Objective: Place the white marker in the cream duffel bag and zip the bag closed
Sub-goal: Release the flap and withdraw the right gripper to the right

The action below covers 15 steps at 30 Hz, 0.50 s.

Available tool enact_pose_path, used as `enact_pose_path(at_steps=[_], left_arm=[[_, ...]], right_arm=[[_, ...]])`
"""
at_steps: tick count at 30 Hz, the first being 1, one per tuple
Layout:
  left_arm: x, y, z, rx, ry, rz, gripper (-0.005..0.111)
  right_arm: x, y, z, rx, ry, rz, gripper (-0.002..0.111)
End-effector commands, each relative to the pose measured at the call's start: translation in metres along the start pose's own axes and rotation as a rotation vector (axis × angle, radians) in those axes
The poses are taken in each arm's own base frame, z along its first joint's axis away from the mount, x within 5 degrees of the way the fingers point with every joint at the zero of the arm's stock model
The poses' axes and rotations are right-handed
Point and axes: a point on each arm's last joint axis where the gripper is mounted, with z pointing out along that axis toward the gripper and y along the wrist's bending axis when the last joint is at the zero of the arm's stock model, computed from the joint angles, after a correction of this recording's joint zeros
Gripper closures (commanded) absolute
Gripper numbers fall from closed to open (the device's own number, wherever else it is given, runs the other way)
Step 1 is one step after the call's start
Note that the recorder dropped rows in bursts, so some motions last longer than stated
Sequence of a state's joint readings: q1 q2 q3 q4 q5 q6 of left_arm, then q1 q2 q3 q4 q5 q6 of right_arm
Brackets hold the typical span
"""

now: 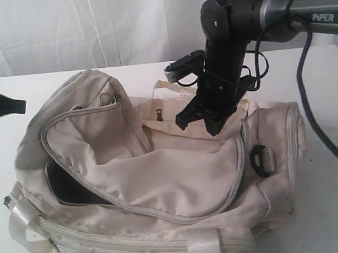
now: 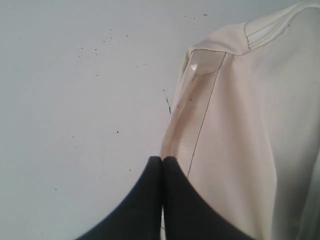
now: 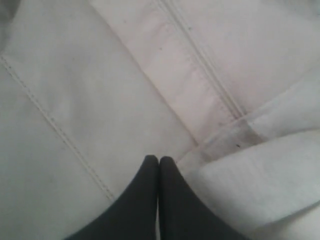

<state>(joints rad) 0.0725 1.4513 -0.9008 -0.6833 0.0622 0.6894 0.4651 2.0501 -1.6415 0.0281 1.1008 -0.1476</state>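
The cream duffel bag (image 1: 162, 180) lies across the table with its curved top flap unzipped. A dark gap (image 1: 67, 185) shows under the flap at its left end. A metal ring zipper pull (image 1: 108, 98) rests on top near the left. My right gripper (image 1: 207, 123) hangs shut and empty just above the bag's back right part; in its wrist view the gripper (image 3: 159, 159) is over cream fabric and a zipper seam (image 3: 210, 75). My left gripper (image 2: 163, 159) is shut and empty beside the bag's end and a webbing handle (image 2: 187, 125). The white marker is out of view.
A black plastic buckle (image 1: 259, 160) sits on the bag's right end, and a small dark zipper tab (image 1: 159, 112) lies at the back. The white table (image 1: 336, 206) extends to the right of the bag. A white curtain (image 1: 89, 27) hangs behind.
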Motion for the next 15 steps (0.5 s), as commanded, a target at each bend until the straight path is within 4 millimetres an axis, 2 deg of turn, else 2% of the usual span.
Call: enact_pose_path(at_steps=[1,4,8,15], left_arm=[[-0.001,-0.001,0.0,0.002,-0.004,-0.006,0.107],[0.0,-0.002,0.0,0.016,0.008,0.0,0.107],[0.0,-0.002,0.0,0.018,0.01,0.002,0.107],[0.0,-0.002,0.0,0.015,0.007,0.002,0.107]], right_arm=[[-0.001,-0.002,0.02,-0.03,0.031,-0.021,0.108],[0.002,-0.018,0.028,0.041,0.064,0.045,0.108],[0.007,-0.044,0.025,0.107,0.071,0.132,0.108],[0.012,-0.068,0.033,0.107,0.07,0.184,0.108]])
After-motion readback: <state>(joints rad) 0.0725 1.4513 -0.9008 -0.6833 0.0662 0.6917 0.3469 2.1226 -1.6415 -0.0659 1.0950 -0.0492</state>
